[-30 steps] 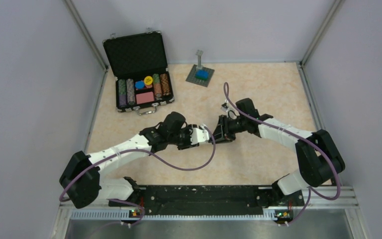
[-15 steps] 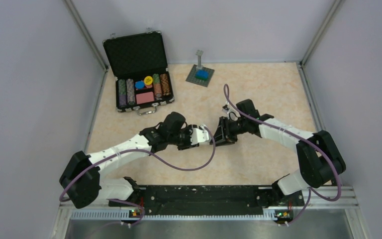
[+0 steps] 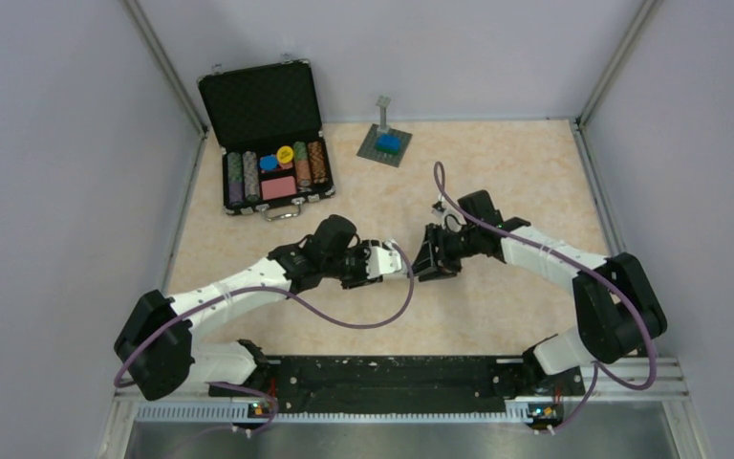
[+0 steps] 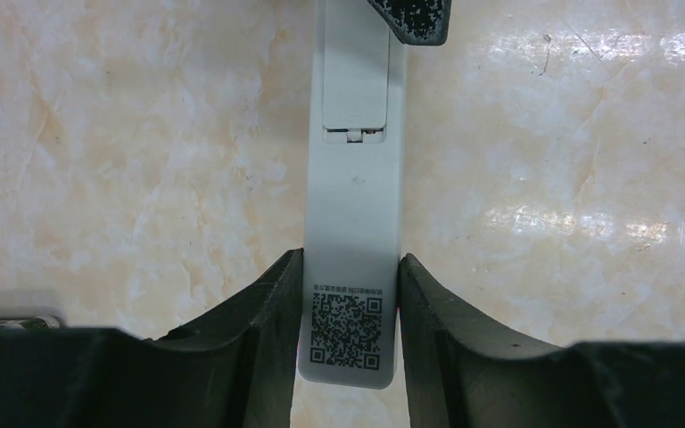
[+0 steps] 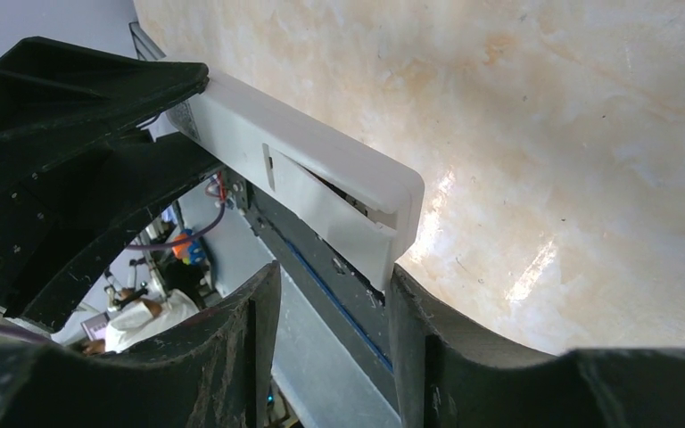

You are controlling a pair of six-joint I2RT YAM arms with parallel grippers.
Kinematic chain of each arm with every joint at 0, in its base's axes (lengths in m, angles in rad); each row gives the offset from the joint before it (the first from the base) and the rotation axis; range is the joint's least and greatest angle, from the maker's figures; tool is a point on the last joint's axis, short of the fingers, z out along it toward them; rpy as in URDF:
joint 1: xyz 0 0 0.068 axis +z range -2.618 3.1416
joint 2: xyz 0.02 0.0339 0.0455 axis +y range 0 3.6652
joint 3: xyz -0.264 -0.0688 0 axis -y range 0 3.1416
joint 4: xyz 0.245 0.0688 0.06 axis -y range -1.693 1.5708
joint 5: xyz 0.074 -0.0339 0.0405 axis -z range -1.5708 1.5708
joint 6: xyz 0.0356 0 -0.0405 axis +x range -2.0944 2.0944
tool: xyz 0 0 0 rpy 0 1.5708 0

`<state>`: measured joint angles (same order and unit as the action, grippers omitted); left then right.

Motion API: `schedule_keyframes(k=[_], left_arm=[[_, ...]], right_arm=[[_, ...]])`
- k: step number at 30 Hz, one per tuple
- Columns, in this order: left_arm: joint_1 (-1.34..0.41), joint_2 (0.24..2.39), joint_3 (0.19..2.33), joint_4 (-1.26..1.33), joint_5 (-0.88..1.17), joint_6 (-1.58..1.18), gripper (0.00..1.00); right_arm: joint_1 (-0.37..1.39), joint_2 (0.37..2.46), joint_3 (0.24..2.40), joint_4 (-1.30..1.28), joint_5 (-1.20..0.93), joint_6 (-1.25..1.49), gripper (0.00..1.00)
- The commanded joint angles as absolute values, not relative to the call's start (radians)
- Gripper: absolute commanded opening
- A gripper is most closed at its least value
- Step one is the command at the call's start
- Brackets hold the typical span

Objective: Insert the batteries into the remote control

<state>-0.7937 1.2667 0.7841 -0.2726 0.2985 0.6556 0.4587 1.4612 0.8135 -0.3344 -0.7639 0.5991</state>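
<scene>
The white remote control (image 4: 355, 223) is held above the table, back side up, with a QR code on the gripped end. My left gripper (image 4: 350, 267) is shut on that end; it shows in the top view (image 3: 387, 266). The battery cover (image 5: 330, 218) on the far end sits slightly lifted from the remote (image 5: 321, 169). My right gripper (image 5: 334, 285) is open at that far end, one finger touching the cover's tip; it also shows in the top view (image 3: 422, 263). The tip of a right finger (image 4: 410, 18) shows in the left wrist view. No batteries are in view.
An open black case of poker chips (image 3: 266, 143) stands at the back left. A grey plate with a blue block and a post (image 3: 386, 143) stands at the back middle. Grey walls close in both sides and the back.
My right gripper has shifted slightly at the remote's far end. My left gripper still holds the remote in the same place.
</scene>
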Motion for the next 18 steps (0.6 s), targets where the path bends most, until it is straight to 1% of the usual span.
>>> schedule_keyframes(k=[1, 15, 18], left_arm=[[-0.795, 1.236, 0.803, -0.255, 0.330, 0.651, 0.00], [-0.793, 1.240, 0.830, -0.280, 0.347, 0.637, 0.00], [-0.792, 1.236, 0.831, -0.279, 0.349, 0.635, 0.00]], right_arm=[[0.441, 1.421, 0.856, -0.343, -0.753, 0.574, 0.47], [0.423, 1.397, 0.837, -0.351, -0.743, 0.569, 0.53], [0.417, 1.385, 0.829, -0.350, -0.738, 0.571, 0.56]])
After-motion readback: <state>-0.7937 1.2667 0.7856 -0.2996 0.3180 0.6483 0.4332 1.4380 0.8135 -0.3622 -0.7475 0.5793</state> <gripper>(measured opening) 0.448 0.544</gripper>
